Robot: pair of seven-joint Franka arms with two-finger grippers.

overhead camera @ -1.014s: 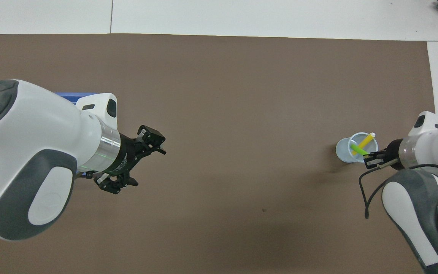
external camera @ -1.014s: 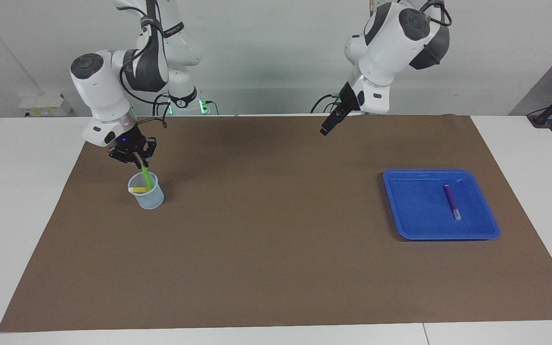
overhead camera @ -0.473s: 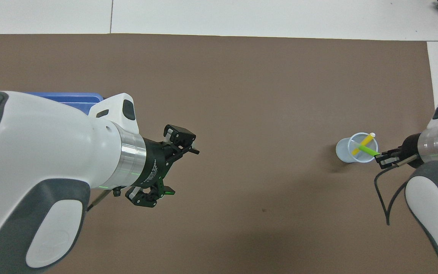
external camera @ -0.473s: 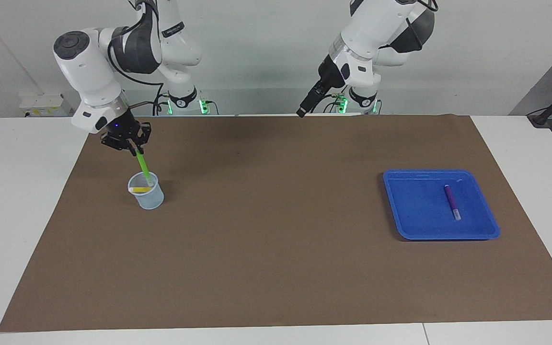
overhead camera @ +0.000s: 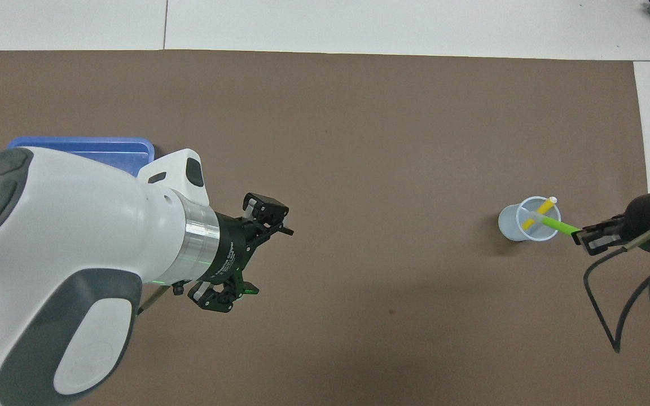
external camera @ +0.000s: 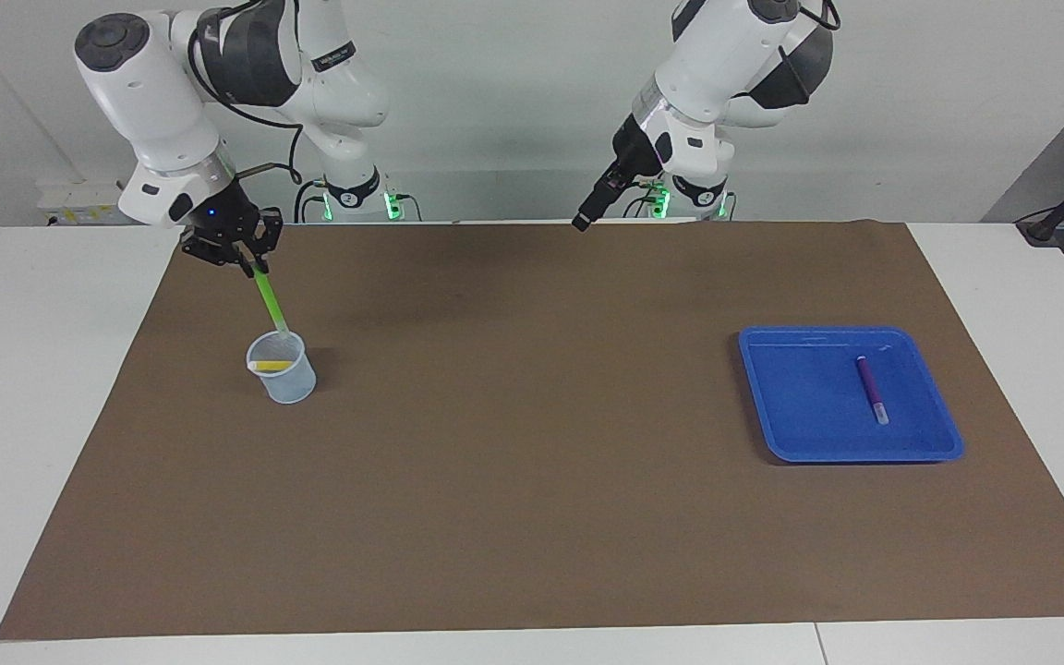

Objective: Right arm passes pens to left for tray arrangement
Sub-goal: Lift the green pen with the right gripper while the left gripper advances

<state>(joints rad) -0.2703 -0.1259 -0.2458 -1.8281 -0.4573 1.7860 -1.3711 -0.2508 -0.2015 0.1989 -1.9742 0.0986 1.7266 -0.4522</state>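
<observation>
Covering: a brown mat [external camera: 532,480] lies over most of the white surface [external camera: 33,388], whose bare margins show at both ends and along the edge farthest from the robots.
Room: a plain pale wall [external camera: 495,111] stands at the robots' end; green lights glow at both arm bases.
Green pen: the green pen [external camera: 269,300] hangs tilted, top end in the right gripper [external camera: 238,261], lower end at the mouth of the cup [external camera: 284,374]; its long axis slopes down away from the robots.
Right gripper: fingers clamped together on the green pen, over the mat by the cup.
Yellow pen: the yellow pen [overhead camera: 538,213] leans in the cup, pale tip poking over the rim toward the right arm's end of the surface.
Purple pen: the purple pen [external camera: 872,389] lies flat in the tray [external camera: 800,434], long axis running toward and away from the robots, pale tip at the end farther from them.
Tray: on the mat toward the left arm's end, well apart from the cup.
Left gripper: the left gripper [overhead camera: 257,256] waits in the air over the mat, well in from the edge nearest the robots, fingers spread apart, holding nothing.
Hidden: from overhead the left arm covers most of the tray and all of the purple pen; the right arm is cut off at that view's edge. Whether the green pen's lower tip is inside the cup or just above it I cannot tell.
</observation>
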